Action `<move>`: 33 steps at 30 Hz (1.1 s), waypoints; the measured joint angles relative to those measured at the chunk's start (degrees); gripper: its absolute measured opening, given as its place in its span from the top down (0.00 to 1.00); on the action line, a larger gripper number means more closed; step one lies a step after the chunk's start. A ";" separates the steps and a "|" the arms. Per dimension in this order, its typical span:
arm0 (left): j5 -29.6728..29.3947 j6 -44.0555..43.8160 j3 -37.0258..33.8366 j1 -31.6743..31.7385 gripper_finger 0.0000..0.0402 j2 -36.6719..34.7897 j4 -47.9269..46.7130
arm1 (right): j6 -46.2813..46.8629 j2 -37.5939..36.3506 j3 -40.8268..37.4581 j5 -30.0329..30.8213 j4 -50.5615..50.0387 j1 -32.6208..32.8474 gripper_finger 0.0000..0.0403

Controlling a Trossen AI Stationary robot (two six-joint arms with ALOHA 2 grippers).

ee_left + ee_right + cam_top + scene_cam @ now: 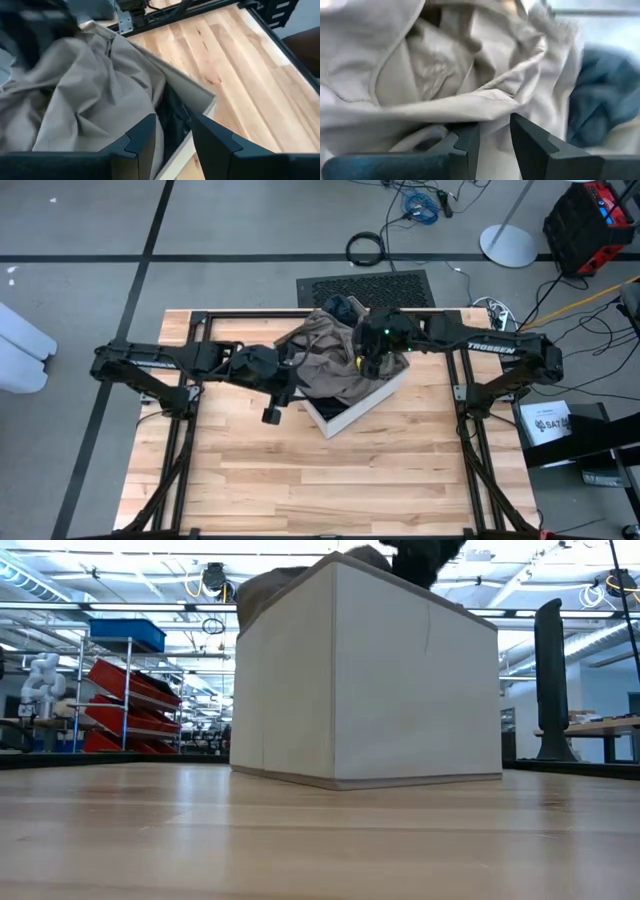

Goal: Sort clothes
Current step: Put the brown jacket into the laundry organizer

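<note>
Clearly, the white box (352, 412) at centre frame brims with the taupe-brown garment (325, 360). To lift it cleanly, each gripper should bite a thick fold. The left gripper (170, 135) stands apart, empty, beside the rim; the right gripper (494, 132) gapes slightly over cloth. The right wrist view shows teal fabric (605, 100).

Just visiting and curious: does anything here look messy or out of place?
Yes. A taupe-brown garment bulges out of the white box and drapes over its rim rather than lying inside. The box also sits askew to the table edges.
</note>
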 joint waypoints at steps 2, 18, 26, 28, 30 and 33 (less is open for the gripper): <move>-2.19 -0.01 0.00 -0.97 0.66 0.00 -0.53 | -1.04 -0.02 2.67 -0.03 -0.13 0.04 0.76; -10.76 4.42 0.09 -0.01 0.66 -0.07 -0.11 | -1.95 -0.18 10.87 10.27 -17.71 0.99 0.76; -8.91 6.10 0.09 4.62 0.66 6.43 2.12 | -8.21 -3.13 10.89 26.47 -9.57 5.52 0.76; -8.88 6.53 0.04 5.81 0.66 7.90 2.46 | -9.19 -4.14 10.89 19.36 -7.59 6.66 0.76; -8.26 7.89 0.04 6.90 0.66 8.94 3.95 | -10.25 -4.99 10.97 9.31 -5.74 7.32 0.76; -7.19 9.50 0.04 8.06 0.66 10.38 5.09 | -11.37 -5.07 11.00 -6.06 -3.88 7.68 0.76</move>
